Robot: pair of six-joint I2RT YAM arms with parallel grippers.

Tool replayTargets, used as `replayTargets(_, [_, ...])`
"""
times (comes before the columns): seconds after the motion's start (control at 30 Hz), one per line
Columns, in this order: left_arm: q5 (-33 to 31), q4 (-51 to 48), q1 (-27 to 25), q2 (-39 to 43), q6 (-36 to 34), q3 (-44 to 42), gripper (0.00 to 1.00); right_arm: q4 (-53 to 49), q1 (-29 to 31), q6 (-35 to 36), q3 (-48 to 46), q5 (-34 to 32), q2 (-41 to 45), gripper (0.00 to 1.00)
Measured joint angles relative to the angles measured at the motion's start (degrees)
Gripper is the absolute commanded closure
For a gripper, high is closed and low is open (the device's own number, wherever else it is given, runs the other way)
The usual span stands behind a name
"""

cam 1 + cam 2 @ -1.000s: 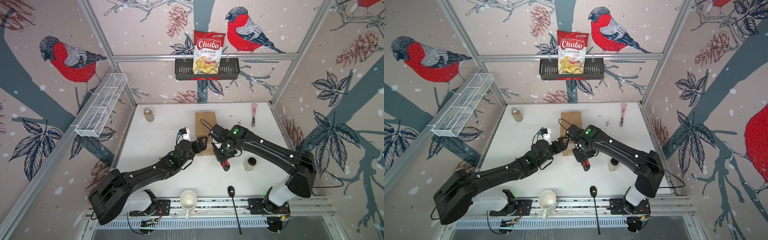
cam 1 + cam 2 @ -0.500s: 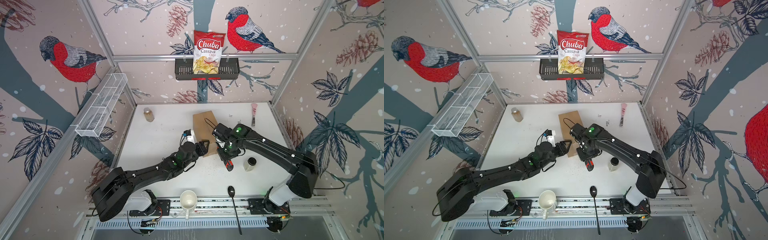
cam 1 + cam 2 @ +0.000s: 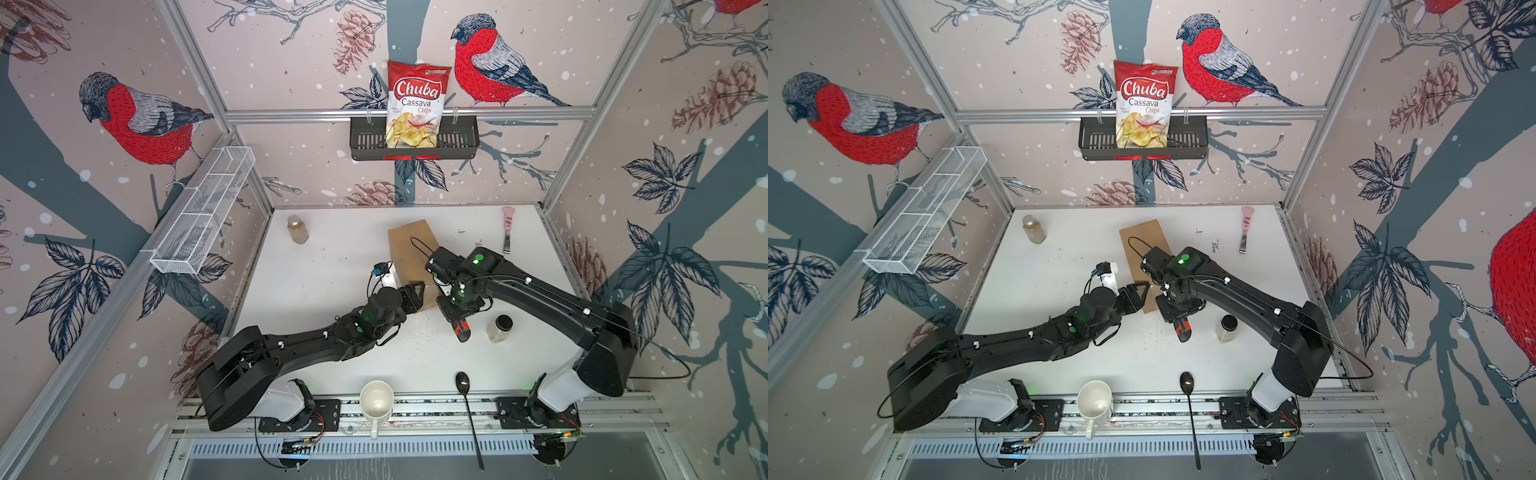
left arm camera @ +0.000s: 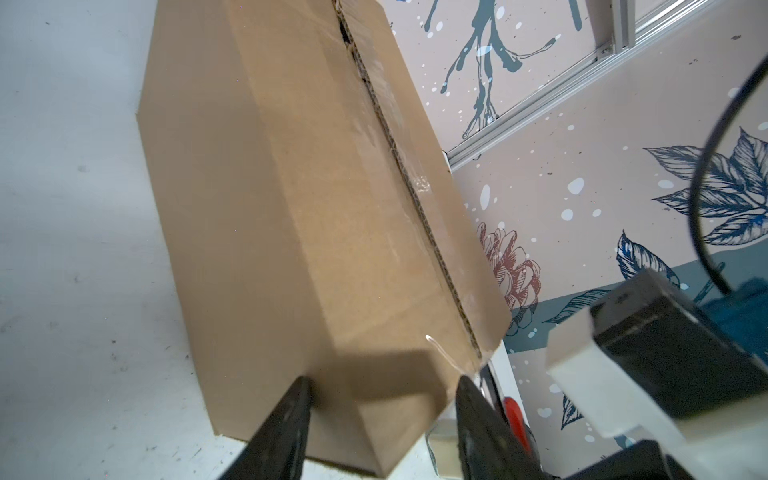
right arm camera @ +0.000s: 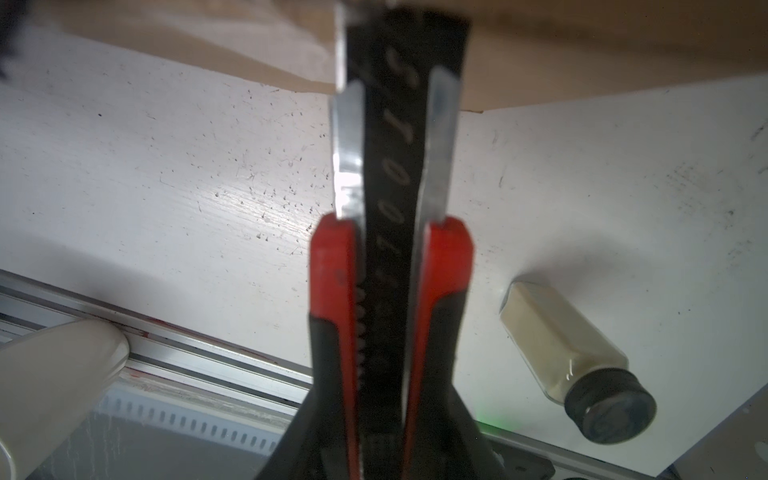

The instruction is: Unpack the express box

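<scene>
Roughly in the middle of the white table (image 3: 324, 257) lies the express box (image 3: 409, 253), long axis running back-to-front, its far end near the back wall but apart from it. There is wide bare tabletop on its left; the right side is tighter. The left gripper (image 4: 380, 386) has its 2 fingers (image 4: 286, 424) clamped across the box's near end, 1 on each face. The right gripper (image 3: 455, 309) is closed on a red-black utility knife (image 5: 390, 166), just beside the box's near right edge. The blade tip is hidden, so it's prob. on the cardboard but can't tell. A capped jar (image 3: 500, 328) stands near the knife, not touching.
</scene>
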State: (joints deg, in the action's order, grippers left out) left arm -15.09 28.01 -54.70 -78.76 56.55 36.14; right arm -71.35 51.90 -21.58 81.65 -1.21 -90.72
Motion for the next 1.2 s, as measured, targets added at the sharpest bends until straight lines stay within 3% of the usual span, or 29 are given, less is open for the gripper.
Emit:
replayTargets(0.3, [-5.0, -2.0, -1.8, 0.4, 0.4, 0.7, 0.45, -0.2, 0.2, 0.6, 1.0, 0.3, -0.4, 0.96])
replayTargets(0.87, [-5.0, -1.2, -2.4, 5.6, -1.0, -0.4, 0.06, 0.9, -1.7, 4.8, 0.3, 3.2, -0.4, 0.96])
replayTargets(1.2, [-1.4, -2.7, -3.3, 6.0, 1.0, -0.3, 0.05, 0.7, -2.2, 4.9, 0.2, 3.1, -0.4, 0.96])
